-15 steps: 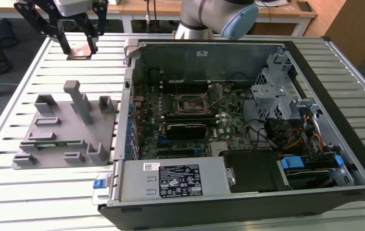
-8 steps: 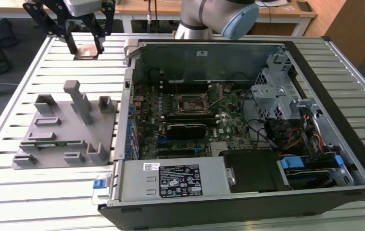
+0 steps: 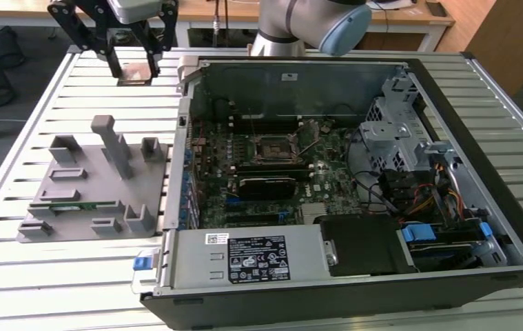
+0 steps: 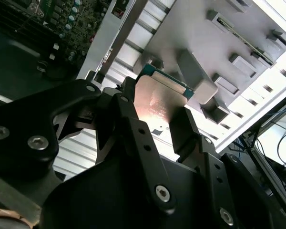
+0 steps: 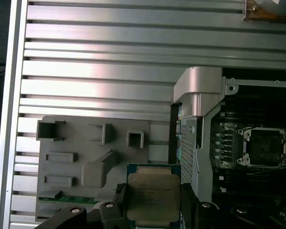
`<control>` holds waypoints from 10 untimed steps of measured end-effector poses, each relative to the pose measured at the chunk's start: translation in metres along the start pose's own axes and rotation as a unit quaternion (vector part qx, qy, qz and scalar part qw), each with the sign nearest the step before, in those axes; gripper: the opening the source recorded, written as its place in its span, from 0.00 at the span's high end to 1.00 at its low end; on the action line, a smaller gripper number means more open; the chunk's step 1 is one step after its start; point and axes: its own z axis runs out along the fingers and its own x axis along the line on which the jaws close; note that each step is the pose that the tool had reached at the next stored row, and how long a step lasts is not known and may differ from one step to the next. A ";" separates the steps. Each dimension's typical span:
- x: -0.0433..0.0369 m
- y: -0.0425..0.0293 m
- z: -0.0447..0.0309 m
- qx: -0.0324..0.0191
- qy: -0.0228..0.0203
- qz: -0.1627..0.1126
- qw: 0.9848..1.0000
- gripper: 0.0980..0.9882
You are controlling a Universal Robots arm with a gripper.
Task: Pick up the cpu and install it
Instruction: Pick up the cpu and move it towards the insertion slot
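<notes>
The gripper (image 3: 135, 67) was clamped on the cpu (image 3: 136, 73), with a finger on each of two opposite edges. In the first wrist view the cpu (image 5: 152, 193) sat flat between the fingers, metal top showing. In the exterior view it hung over the slatted table (image 3: 77, 89), at 12 o'clock from the gray tray (image 3: 36, 227). The black socket (image 3: 275, 148) inside the open computer case (image 3: 519, 227) lay at about 4 o'clock from the gripper, well apart. The chip was slightly oblong, with its long axis along the gripped edges.
</notes>
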 end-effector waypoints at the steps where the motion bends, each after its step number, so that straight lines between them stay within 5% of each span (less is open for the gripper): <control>1: -0.0017 -0.0001 0.0000 0.000 0.000 0.000 1.000 0.51; 10: -0.0206 -0.0008 -0.0004 0.000 0.000 0.000 1.000 0.51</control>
